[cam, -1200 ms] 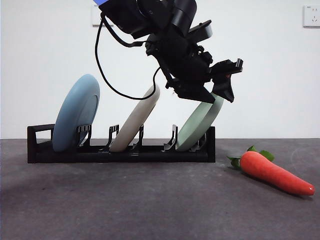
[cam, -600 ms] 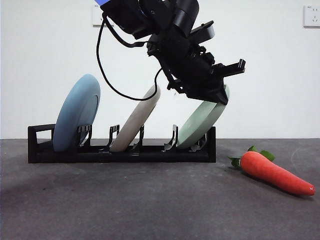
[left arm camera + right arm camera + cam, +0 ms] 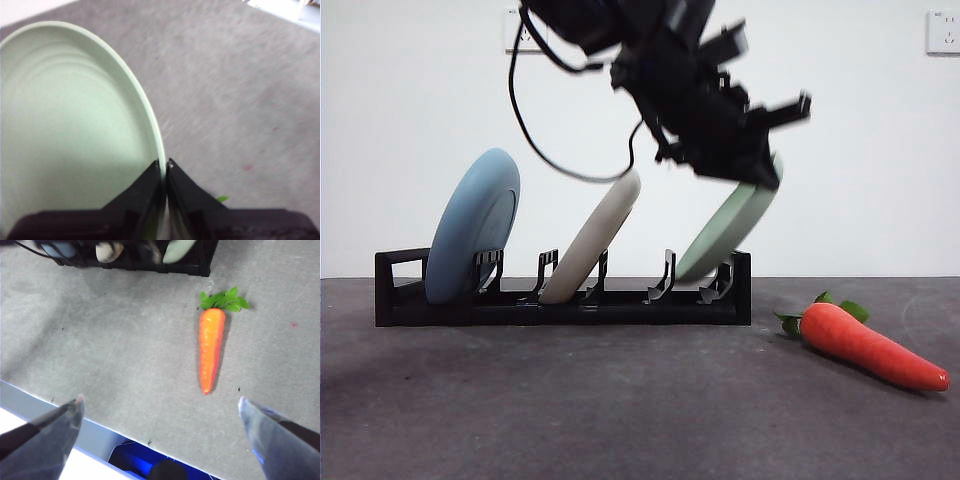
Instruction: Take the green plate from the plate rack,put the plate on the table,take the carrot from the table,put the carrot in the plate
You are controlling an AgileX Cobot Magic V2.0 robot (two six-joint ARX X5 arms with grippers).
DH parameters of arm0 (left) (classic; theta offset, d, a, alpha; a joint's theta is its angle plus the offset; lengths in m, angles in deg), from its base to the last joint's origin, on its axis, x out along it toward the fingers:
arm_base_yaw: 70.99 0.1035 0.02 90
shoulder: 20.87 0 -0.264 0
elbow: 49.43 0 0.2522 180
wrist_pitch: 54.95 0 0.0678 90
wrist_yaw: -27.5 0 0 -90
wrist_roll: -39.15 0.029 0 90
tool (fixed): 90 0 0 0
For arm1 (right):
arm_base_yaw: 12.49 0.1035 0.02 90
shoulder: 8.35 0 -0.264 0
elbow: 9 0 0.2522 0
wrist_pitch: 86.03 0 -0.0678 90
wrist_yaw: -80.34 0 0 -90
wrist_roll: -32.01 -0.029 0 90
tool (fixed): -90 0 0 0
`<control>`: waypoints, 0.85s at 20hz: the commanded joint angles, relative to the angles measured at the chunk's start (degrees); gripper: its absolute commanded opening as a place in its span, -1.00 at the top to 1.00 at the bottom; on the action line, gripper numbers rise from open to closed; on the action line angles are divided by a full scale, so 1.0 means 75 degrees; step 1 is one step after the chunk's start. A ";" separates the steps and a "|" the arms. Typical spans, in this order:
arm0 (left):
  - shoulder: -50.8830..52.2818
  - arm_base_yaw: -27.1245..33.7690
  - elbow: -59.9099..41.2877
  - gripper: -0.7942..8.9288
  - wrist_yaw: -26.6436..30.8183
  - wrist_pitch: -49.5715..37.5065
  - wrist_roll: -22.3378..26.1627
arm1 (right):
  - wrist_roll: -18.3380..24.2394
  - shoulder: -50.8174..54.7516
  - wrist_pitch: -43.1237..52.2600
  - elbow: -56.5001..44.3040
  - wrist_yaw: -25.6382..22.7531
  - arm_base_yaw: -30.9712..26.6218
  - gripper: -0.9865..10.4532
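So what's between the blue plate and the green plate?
In the front view, the cream plate leans in the rack between the blue plate and the green plate, which the left gripper grips by the rim.

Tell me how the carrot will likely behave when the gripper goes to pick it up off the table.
The carrot looks round and tapered, so it may roll or pivot if nudged. Its skin looks smooth and glossy, so probably slippery; gripping the thick end seems safer. It appears rigid.

Green plate (image 3: 730, 232) tilted, gripped — carrot (image 3: 870, 346) on table (image 3: 570, 410).
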 commanded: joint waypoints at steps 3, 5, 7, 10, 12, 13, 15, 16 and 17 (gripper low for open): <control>0.0819 -0.0012 0.0076 0.85 0.0020 -0.0131 0.0064 | -0.0029 0.0006 0.0038 0.0023 0.0009 0.0012 -0.27; 0.1180 -0.0017 0.0076 0.85 0.0003 0.0000 0.0067 | -0.0032 0.0006 0.0038 0.0023 0.0009 0.0012 -0.27; 0.1620 -0.0085 0.0076 0.85 -0.0128 0.0443 0.0099 | -0.0029 0.0006 0.0038 0.0023 0.0009 0.0012 -0.27; 0.2544 -0.0367 0.0076 0.85 -0.0154 0.1906 0.0455 | -0.0029 0.0006 0.0038 0.0023 0.0006 0.0012 -0.27; 0.3191 -0.0673 0.0076 0.85 0.0128 0.3252 0.0877 | -0.0029 0.0006 0.0047 0.0023 -0.0006 0.0012 -0.27; 0.3512 -0.0895 0.0076 0.85 0.0472 0.4001 0.1128 | -0.0029 0.0006 0.0073 0.0023 -0.0009 0.0012 -0.27; 0.4007 -0.1425 0.0076 0.85 0.1515 0.5286 0.1504 | -0.0029 0.0003 0.0154 0.0023 -0.0009 0.0009 -0.27; 0.4167 -0.1743 0.0076 0.85 0.2203 0.5799 0.1510 | -0.0029 -0.0009 0.0181 0.0023 -0.0012 0.0009 -0.27; 0.4240 -0.2008 0.0073 0.85 0.2652 0.6184 0.1510 | -0.0032 -0.0035 0.0192 0.0023 -0.0012 0.0012 -0.27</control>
